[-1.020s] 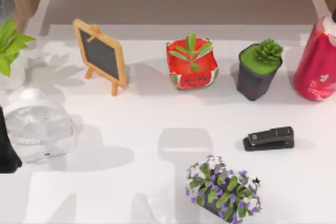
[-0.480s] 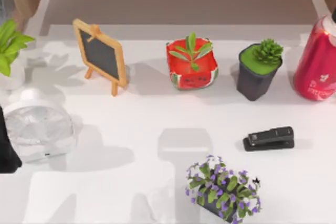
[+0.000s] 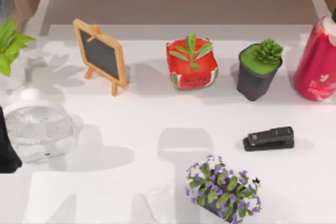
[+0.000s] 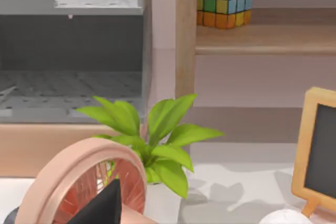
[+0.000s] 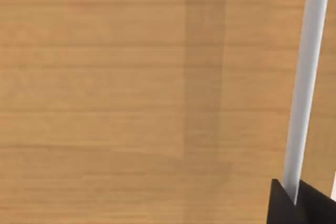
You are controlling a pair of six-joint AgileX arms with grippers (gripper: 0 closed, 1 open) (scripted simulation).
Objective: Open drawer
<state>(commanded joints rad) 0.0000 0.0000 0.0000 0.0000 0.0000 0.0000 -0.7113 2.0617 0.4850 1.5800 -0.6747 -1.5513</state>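
Nothing on the table has shifted between frames. Close before the right gripper (image 5: 294, 200) lies a wooden drawer front (image 5: 131, 87), its pale handle bar (image 5: 304, 77) running between the dark fingertips; whether they clamp it I cannot tell. Grasp step; next comes a straight pull outward.

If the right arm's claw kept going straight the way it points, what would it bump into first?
Most likely the light wooden panel facing the right wrist camera. A slim silver bar, perhaps a handle, stands in front of that panel, and the right gripper's dark fingertip overlaps its end, so the bar might come first; depth is unclear.
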